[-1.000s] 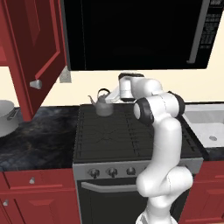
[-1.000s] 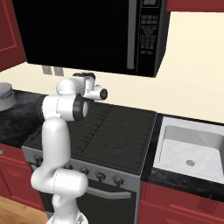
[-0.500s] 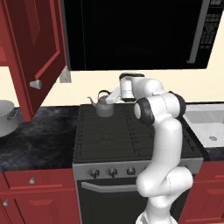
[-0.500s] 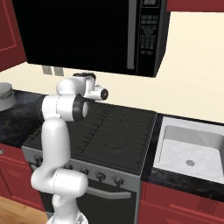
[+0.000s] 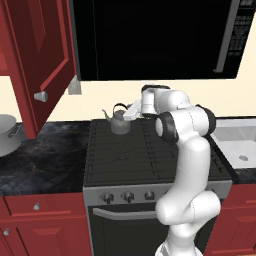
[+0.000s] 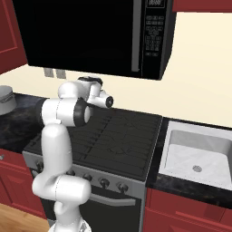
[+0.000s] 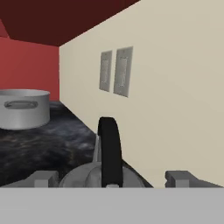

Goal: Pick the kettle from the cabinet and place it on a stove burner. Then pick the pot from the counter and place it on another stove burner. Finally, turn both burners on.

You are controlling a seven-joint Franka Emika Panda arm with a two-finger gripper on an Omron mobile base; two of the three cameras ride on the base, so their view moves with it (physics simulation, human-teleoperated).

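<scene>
Sitting on rear-left burner point(image 5: 121, 136): 1 kettle point(image 5: 119, 121). Gripper point(image 7: 111, 178) wide open w/ fingers either side of handle, gripping nothing. 1 pot point(image 7: 22, 108) on counter point(image 5: 40, 159).

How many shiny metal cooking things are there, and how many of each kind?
Kettle, on a back burner of the stove: 1
Pot, on the counter: 1
Total: 2
</scene>
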